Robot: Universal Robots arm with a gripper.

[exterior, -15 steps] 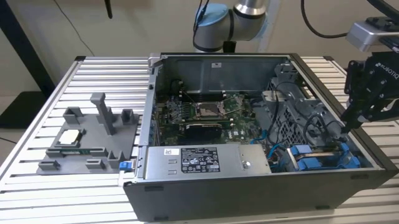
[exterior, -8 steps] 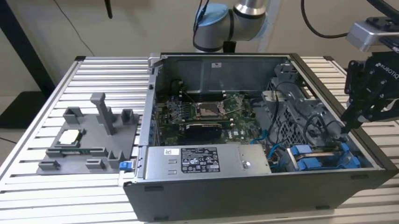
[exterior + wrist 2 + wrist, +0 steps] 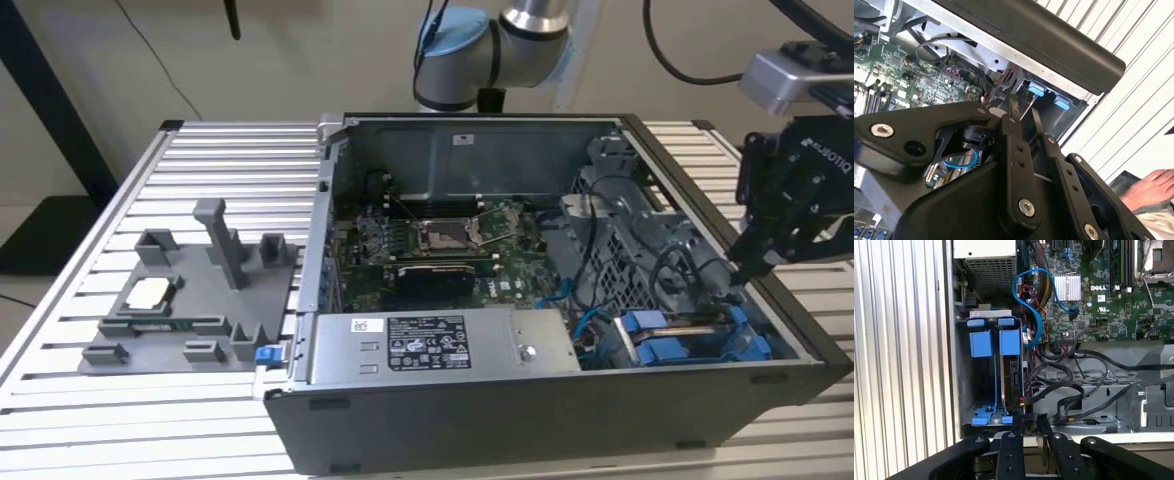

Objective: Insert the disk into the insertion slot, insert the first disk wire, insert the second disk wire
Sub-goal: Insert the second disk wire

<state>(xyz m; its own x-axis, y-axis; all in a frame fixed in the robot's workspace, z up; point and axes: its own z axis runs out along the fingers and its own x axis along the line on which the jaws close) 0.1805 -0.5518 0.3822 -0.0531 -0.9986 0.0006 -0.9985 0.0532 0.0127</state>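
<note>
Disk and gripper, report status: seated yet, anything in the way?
Gripper at the bay's mouth, by the disk's edge. Disk in its slot, blue carrier around it. Black cables loop close alongside.

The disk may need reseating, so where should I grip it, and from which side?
Probably by the blue carrier frame, pinching across its thin exposed edge from the case's open side. The disk stands on edge in the bay, a second blue carrier and cables close beside, so its broad faces look unreachable.

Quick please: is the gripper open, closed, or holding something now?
Gripper: partly open; in the first wrist view it is right at the end of the disk.
</note>
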